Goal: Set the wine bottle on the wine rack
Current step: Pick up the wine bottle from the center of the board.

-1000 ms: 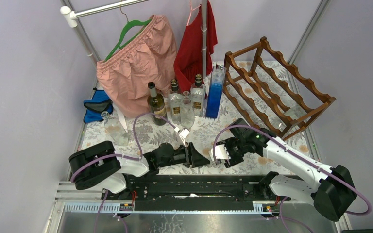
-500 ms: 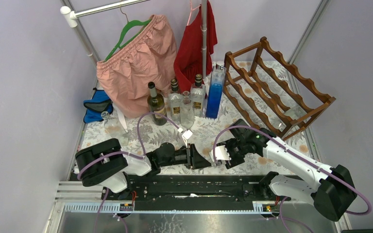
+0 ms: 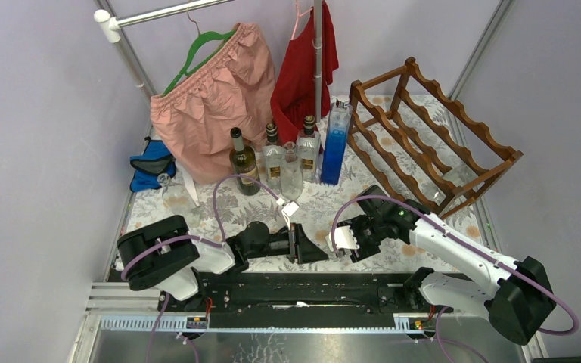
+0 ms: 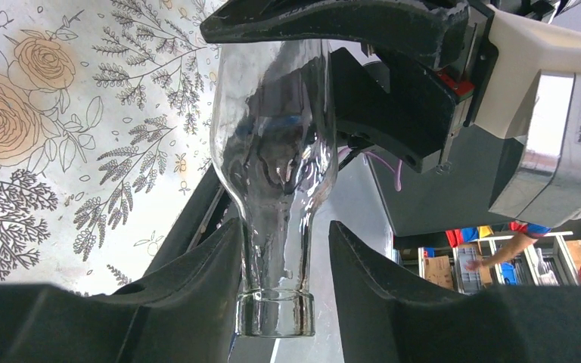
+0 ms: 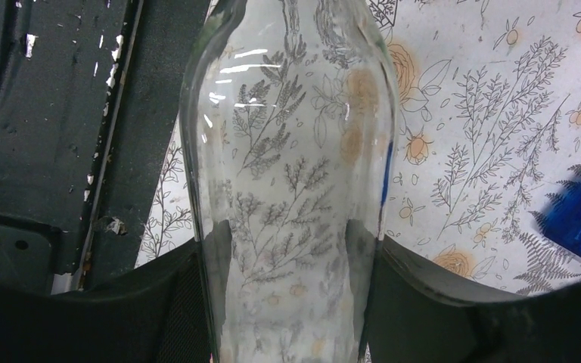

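the clear glass bottle point(image 5: 291, 189) hangs above the front of the floral surface point(image 3: 310, 204), slung between my two arms. its long axis runs about 9 to 3 o'clock in the top view, neck toward my left arm, body toward my right. my right end effector point(image 5: 291, 257) is clamped on the body, a finger pressed to each side. my left end effector point(image 4: 285, 231) flanks the neck, but one finger looks a shade off the glass, so i cannot tell whether it grips. the wine rack point(image 3: 431, 144) lies at roughly 1 to 2 o'clock from the bottle, nearer my right arm. the bottle looks empty and unlabelled, and the flower print shows straight through it.
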Tool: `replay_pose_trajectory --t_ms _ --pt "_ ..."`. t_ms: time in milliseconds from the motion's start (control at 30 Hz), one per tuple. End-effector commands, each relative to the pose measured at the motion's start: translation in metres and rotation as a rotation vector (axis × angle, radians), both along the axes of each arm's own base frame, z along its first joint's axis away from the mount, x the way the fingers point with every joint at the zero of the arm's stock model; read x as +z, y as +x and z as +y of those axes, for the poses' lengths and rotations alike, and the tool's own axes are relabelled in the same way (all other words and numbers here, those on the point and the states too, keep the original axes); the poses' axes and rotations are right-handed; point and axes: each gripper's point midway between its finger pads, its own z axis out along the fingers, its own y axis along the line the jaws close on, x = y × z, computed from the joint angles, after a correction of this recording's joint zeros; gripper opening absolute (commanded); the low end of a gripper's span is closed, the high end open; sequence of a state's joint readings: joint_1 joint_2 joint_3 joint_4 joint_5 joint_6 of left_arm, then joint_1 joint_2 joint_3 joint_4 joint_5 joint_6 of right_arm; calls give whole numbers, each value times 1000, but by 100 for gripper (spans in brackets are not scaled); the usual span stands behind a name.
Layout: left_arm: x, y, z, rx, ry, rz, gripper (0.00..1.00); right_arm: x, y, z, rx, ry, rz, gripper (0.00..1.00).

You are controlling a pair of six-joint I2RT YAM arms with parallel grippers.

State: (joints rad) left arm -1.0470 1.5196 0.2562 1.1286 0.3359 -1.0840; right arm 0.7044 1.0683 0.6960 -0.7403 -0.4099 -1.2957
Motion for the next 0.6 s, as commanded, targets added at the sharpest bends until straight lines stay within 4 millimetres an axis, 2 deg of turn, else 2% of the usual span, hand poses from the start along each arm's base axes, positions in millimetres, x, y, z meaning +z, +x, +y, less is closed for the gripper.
replay_pose_trajectory --t_ms 0,300,333,500,567 --pt "20 -4 1 -25 -84 -44 51 22 15 16 -3 76 -72 6" --pt "20 -1 -2 -19 -81 -41 45 23 12 18 6 84 -57 6" --pt "19 -1 -2 -20 -80 -41 41 22 12 18 6 84 -55 6" --pt "17 -2 -2 -29 -80 -35 1 23 11 19 5 89 -53 7" --pt "17 -3 -1 -29 -88 -36 0 24 10 20 4 95 -46 12"
